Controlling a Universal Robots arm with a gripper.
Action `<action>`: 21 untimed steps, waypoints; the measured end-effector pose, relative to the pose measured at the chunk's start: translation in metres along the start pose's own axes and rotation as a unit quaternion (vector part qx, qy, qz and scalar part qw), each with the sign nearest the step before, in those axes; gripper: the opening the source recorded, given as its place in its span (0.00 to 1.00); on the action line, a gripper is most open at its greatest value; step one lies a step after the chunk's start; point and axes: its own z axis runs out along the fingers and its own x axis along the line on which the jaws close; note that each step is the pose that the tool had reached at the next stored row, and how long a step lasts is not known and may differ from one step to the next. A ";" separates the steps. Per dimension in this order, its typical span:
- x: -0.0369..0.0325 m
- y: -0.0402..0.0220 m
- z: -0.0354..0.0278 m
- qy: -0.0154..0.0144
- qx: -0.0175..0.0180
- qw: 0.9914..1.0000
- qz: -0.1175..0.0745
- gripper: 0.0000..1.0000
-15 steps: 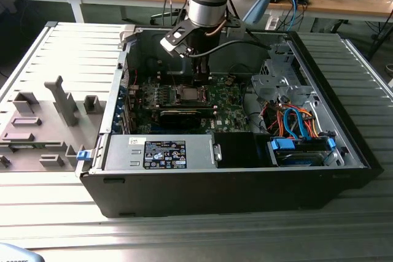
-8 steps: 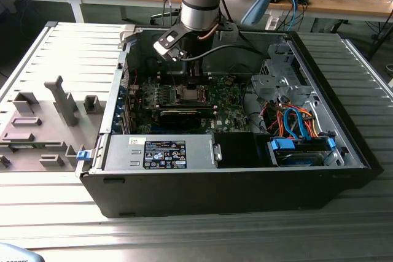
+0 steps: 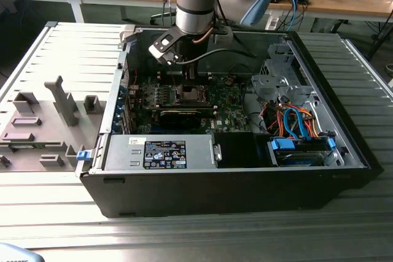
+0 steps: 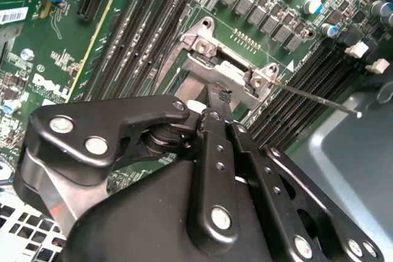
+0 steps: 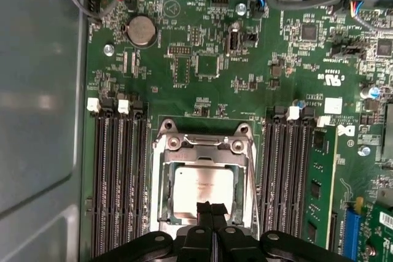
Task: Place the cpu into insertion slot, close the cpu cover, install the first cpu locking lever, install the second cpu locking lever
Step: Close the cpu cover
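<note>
The cpu (image 5: 202, 187), a silver-grey square chip, lies flat in the insertion slot (image 3: 191, 94) on the green motherboard. The cpu cover (image 5: 162, 176), a thin silver frame, lies down around the chip with its hinge end (image 4: 212, 47) toward the board's middle. My gripper (image 5: 212, 208) is shut, its black fingertips pressed together just over the chip's near edge and the cover's rim, with nothing seen between them. A thin wire locking lever (image 4: 319, 97) sticks out sideways from the socket corner, raised off the board. In the exterior view the gripper (image 3: 190, 73) hangs straight above the socket.
Black memory slots (image 5: 116, 182) flank the socket on both sides. The open computer case (image 3: 344, 145) walls in the board, with a power supply (image 3: 163, 153) in front and drive cables (image 3: 295, 124) on the exterior view's right. A grey fixture tray (image 3: 43, 121) lies on the exterior view's left.
</note>
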 end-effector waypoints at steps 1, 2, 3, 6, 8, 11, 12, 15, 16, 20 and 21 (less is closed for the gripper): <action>0.0001 -0.0009 0.0008 0.000 0.000 1.000 0.000 0.11; 0.0002 -0.0016 0.0015 0.000 0.000 1.000 0.000 0.11; 0.0003 -0.0025 0.0025 0.000 0.000 1.000 0.000 0.11; 0.0004 -0.0037 0.0048 0.000 0.000 1.000 0.000 0.11; 0.0005 -0.0045 0.0063 0.000 0.000 1.000 0.000 0.11; 0.0006 -0.0055 0.0091 0.000 0.000 1.000 0.000 0.11; 0.0007 -0.0057 0.0096 0.000 0.000 1.000 0.000 0.11; 0.0007 -0.0064 0.0110 0.000 0.000 1.000 0.000 0.11; 0.0008 -0.0066 0.0114 0.000 0.000 1.000 0.000 0.11; 0.0009 -0.0070 0.0135 0.000 0.000 1.000 0.000 0.11; 0.0009 -0.0071 0.0138 0.000 0.000 1.000 0.000 0.11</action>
